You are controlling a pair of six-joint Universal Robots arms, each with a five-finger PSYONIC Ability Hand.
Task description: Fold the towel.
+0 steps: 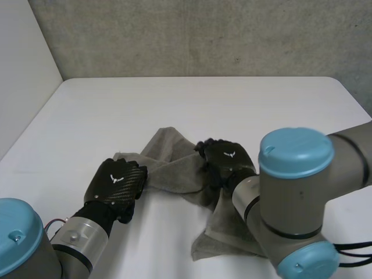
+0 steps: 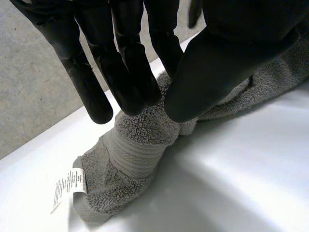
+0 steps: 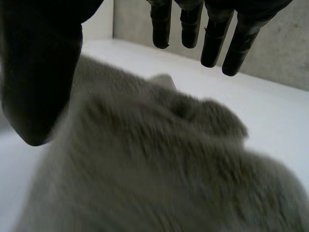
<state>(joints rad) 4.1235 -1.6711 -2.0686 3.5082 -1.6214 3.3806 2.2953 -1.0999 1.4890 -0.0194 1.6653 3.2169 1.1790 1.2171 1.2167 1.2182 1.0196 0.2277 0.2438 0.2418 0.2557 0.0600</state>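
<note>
Toward six o'clock on the table [image 1: 192, 104], the towel [image 1: 174, 168] lies crumpled, no fold made yet; left hand [image 1: 119, 181] pinches its nine o'clock end, right hand [image 1: 228, 158] hovers spread-fingered at three

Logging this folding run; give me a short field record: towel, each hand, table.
towel: grey, crumpled on the white table
left hand: pinches one towel end between fingers and thumb
label: white, on that towel end, just beyond the fingertips
right hand: open, fingers straight, over the towel's middle
fold: not yet made
</note>
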